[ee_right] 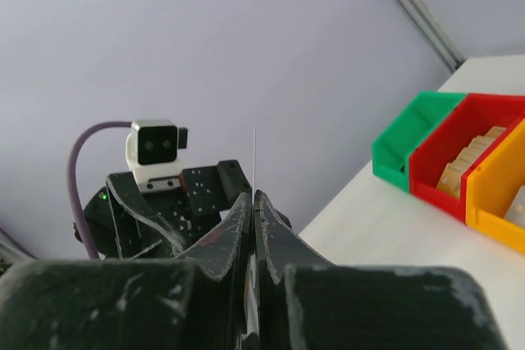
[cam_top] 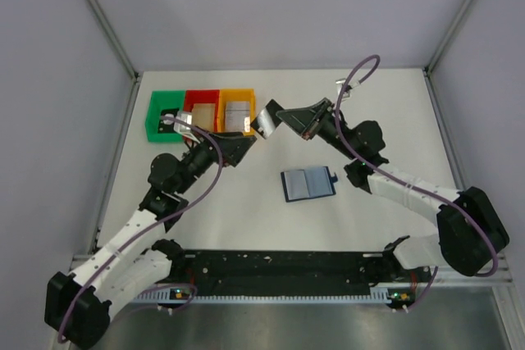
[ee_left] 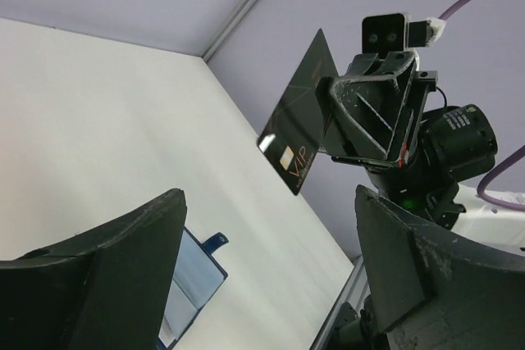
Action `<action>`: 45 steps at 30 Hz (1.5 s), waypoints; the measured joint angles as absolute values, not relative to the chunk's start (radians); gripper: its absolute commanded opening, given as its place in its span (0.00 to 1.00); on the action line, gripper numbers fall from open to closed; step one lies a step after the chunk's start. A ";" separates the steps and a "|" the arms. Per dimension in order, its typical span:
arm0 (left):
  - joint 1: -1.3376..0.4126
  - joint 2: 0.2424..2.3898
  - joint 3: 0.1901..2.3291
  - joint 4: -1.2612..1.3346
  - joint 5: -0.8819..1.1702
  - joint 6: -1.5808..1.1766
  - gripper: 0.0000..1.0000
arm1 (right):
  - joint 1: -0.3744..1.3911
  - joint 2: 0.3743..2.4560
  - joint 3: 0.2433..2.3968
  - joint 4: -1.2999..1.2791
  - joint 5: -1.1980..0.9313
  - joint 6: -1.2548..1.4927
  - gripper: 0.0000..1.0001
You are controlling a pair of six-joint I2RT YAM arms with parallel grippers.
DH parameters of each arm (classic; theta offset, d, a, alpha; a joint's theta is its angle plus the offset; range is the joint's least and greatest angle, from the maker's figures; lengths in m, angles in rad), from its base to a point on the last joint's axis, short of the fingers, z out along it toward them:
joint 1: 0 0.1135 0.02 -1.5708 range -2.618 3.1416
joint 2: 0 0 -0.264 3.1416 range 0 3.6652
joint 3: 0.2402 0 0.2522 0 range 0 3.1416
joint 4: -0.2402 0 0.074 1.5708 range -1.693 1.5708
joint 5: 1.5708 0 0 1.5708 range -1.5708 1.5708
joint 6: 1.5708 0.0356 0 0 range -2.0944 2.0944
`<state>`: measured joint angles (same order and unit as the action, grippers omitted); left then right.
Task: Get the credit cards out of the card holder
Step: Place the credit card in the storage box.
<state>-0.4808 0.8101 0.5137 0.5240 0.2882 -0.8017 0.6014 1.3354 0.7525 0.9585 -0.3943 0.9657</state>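
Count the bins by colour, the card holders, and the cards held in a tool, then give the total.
Green bin: 1
Red bin: 1
Orange bin: 1
Card holder: 1
Credit card in the right tool: 1
Total: 5

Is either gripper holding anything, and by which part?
The right gripper pinches a credit card by one edge, the rest sticking out free. The left gripper is open and empty.

On the white desk (cam_top: 246, 219) the card holder (cam_top: 308, 184) lies open. A green bin (cam_top: 152, 120), red bin (cam_top: 202, 93) and orange bin (cam_top: 238, 93) stand side by side, far left.
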 measured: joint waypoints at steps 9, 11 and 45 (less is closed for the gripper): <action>-0.514 0.872 0.517 0.605 0.267 -0.857 0.82 | 0.617 1.330 0.752 1.007 -0.287 1.015 0.00; -0.519 0.899 0.524 0.619 0.268 -0.866 0.81 | 0.618 1.330 0.752 1.007 -0.285 1.020 0.00; -0.276 1.081 0.764 0.548 0.555 -0.809 0.00 | 0.616 1.328 0.751 0.942 -0.379 0.950 0.82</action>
<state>-0.2764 1.0809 0.7635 0.5476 0.5552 -0.8085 0.6159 1.3281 0.7513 0.9417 -0.3786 0.9501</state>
